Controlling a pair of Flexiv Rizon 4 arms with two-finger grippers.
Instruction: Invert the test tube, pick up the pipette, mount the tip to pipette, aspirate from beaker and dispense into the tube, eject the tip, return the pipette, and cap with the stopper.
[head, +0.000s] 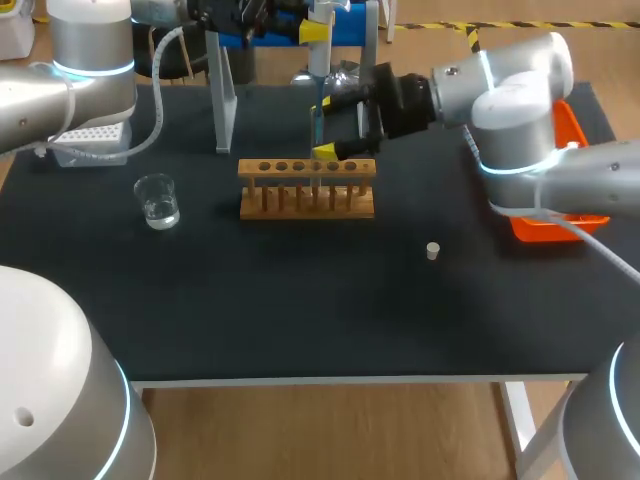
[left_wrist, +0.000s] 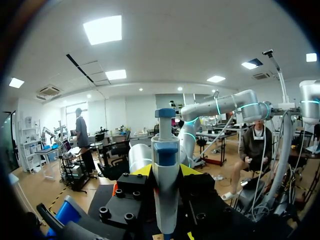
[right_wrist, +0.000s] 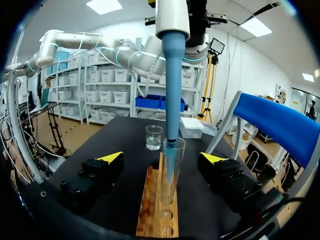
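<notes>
Head view gives me the layout: the black bench (head: 300, 300) with the wooden rack (head: 307, 190) near its middle, which I'll use as my reference.

My left arm reaches in over the rack. Its tool (left_wrist: 166, 172) is clamped on the pipette (head: 318, 75), holding it upright above one of the rack's holes so the tip can go straight down.

My right arm comes in low from the rack's right side. Its tool (right_wrist: 162, 159) is spread wide, one finger on each side of the rack, and neither finger touches anything. I judge it is still moving, about to close on the tube.

The beaker (head: 158, 200) stands well apart to the rack's left with some clear liquid in it, out of the pipette's way.

The test tube (right_wrist: 179, 165) stands mouth-up in the rack, directly under the pipette. The stopper (head: 432, 250) lies on the bench to the rack's front right, within reach of my right arm for capping.

The tip (right_wrist: 170, 160) is mounted and sits just inside the tube's mouth, so I take this as the dispensing step. I cannot tell whether the tip holds any liquid.

Ejecting the tip, returning the pipette and capping are not yet done.
</notes>
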